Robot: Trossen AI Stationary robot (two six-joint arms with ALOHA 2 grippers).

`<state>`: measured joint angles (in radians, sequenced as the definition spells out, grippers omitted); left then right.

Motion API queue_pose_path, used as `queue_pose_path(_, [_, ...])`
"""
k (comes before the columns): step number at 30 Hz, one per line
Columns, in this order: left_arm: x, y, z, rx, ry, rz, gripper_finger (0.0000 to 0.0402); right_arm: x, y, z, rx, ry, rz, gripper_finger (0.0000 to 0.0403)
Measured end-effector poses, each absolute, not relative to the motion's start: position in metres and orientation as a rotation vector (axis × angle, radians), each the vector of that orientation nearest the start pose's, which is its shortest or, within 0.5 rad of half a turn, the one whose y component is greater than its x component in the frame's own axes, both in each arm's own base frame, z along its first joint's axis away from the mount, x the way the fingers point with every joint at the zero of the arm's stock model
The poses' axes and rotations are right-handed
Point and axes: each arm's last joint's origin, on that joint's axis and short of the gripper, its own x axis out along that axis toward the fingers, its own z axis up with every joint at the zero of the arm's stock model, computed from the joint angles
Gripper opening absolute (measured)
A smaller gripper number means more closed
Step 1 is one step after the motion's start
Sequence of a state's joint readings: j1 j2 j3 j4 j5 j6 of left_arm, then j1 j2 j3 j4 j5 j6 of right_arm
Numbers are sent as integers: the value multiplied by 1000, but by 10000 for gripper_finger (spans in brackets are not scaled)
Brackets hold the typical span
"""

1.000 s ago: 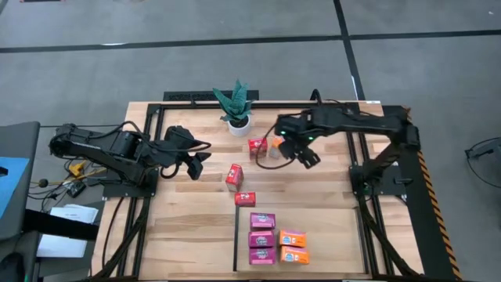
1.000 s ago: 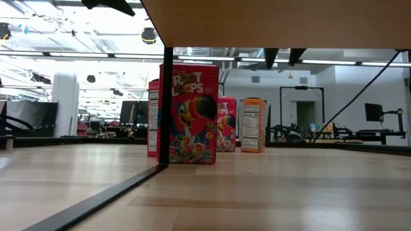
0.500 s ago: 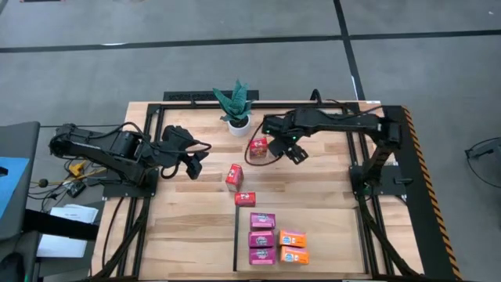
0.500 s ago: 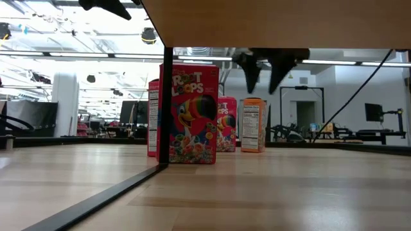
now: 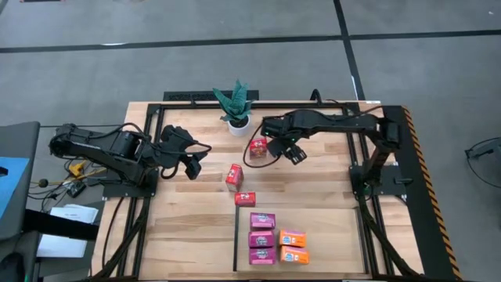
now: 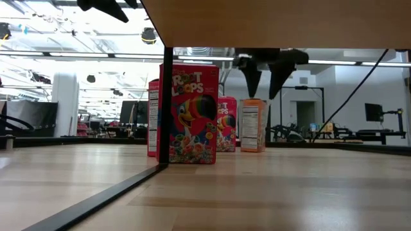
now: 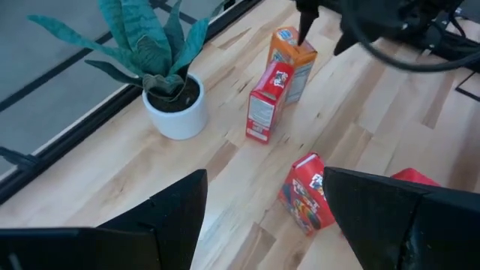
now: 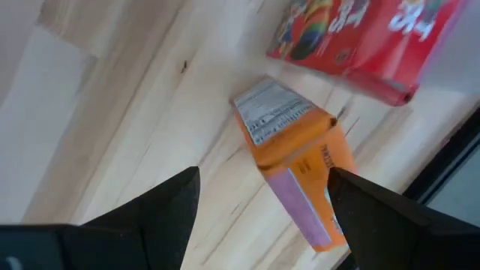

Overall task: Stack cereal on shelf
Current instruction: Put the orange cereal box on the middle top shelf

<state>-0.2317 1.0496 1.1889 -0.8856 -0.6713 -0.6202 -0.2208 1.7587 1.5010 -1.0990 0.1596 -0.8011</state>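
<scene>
Potted green plant (image 5: 236,104) on slatted wooden tabletop (image 5: 188,219)

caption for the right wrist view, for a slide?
Right gripper open above an upright orange cereal box, a red box beside it.

A: The high camera looks straight down on the whole table (image 5: 196,211); the low one sits at table height, facing the room.

B: Each wrist camera looks closely past its own claw; both share the orange box (image 8: 300,161).
</scene>
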Motion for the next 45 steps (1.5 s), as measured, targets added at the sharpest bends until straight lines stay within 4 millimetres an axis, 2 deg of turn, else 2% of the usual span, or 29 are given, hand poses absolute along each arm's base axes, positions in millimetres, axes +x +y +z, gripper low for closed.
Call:
queue_pose_path(4, [188,-25,365,-245,510,620,255,329,-79,278,-643,1343,210,318])
queue_pose_path(7, [188,-25,365,-240,504,631,255,330,-84,279,-677,1321,217,317])
queue_pose_path(15, [188,-25,365,-239,503,632,255,340,-98,251,-691,1402,287,317])
queue_pose_path(21, [187,-25,364,-241,513,636,255,346,-104,242,-682,1416,277,317])
queue_pose_path(30, [187,-25,363,-229,524,636,255,346,-104,244,-714,1433,266,297])
queue_pose_path(36, [186,-25,363,-220,527,634,255,349,-105,260,-732,1388,249,296])
queue_pose_path(45, [186,-25,363,-217,528,634,255,346,-108,259,-675,1372,296,298])
